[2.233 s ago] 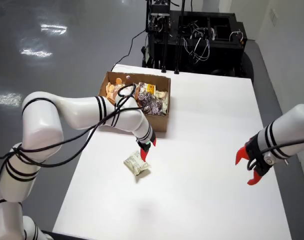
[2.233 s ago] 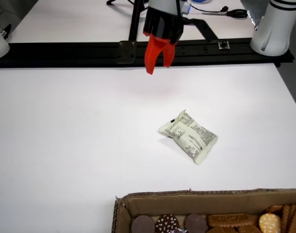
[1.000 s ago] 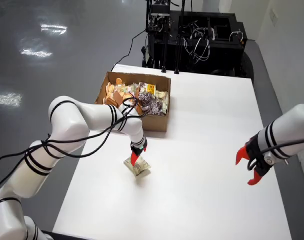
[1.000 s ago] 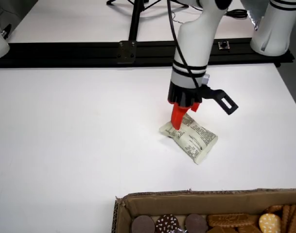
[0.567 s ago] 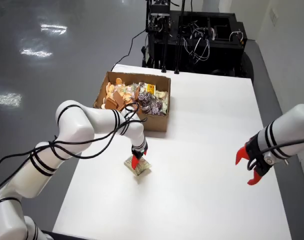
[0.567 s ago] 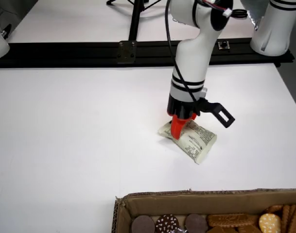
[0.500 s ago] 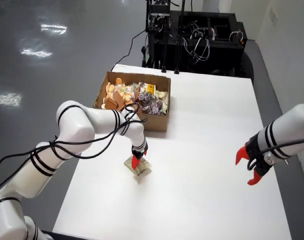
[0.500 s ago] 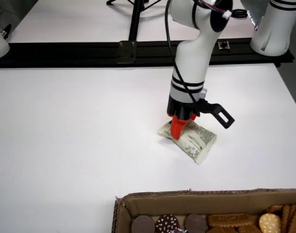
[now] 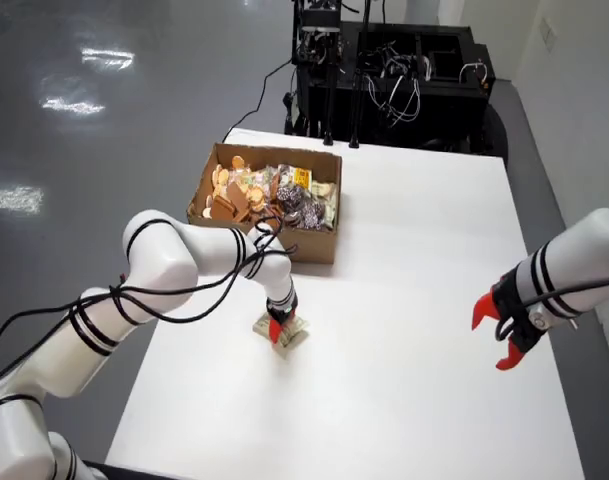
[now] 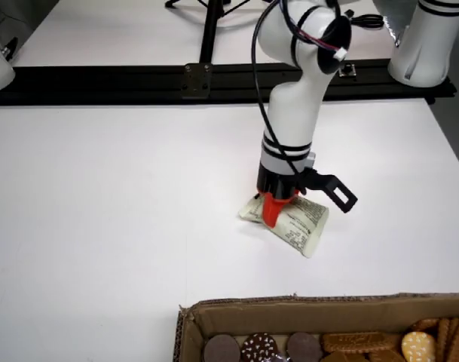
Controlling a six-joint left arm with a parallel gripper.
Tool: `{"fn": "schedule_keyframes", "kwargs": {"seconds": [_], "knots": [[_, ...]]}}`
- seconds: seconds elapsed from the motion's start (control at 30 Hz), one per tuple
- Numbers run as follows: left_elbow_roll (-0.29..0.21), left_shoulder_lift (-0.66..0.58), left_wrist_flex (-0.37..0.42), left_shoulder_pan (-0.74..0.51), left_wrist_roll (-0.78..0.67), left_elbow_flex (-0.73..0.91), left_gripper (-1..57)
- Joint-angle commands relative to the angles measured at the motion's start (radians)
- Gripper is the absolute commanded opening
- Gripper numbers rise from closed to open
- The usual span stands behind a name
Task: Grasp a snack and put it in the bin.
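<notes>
The snack packet lies flat on the white counter, a little in front of the cardboard box and apart from it, with bare counter on all sides. In the view from the high corner the packet sits toward the left half of the counter, some way in from the left edge; the whole right half is open up to the second arm's red claw, which hangs well clear.

The working arm's claw points straight down onto the packet's middle, red fingertips touching the wrapper. The fingers look drawn together on the packet, but neither view shows clearly whether they pinch it.

The packet is a pale, crinkled, roughly rectangular pouch with fine print. The box is brown corrugated card, open on top, heaped with round biscuits and foil-wrapped snacks. The counter is smooth and matte.
</notes>
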Motion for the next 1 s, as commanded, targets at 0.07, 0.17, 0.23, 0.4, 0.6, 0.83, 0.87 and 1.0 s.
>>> {"fn": "schedule_keyframes", "kwargs": {"seconds": [0.07,0.17,0.23,0.4,0.6,0.83,0.87,1.0], "knots": [[0.001,0.001,0.006,-0.01,-0.011,0.0,31.2],[0.001,0.001,0.016,-0.017,-0.019,-0.001,26.9],[0.001,-0.002,0.024,-0.022,-0.024,-0.001,24.4],[0.003,-0.02,0.047,-0.031,-0.036,-0.002,17.9],[0.013,-0.048,0.078,-0.043,-0.051,-0.003,12.3],[0.055,-0.118,0.103,-0.052,-0.069,-0.006,9.4],[0.061,-0.131,0.105,-0.051,-0.07,-0.011,9.3],[0.087,-0.168,0.117,-0.042,-0.056,-0.059,9.7]]}}
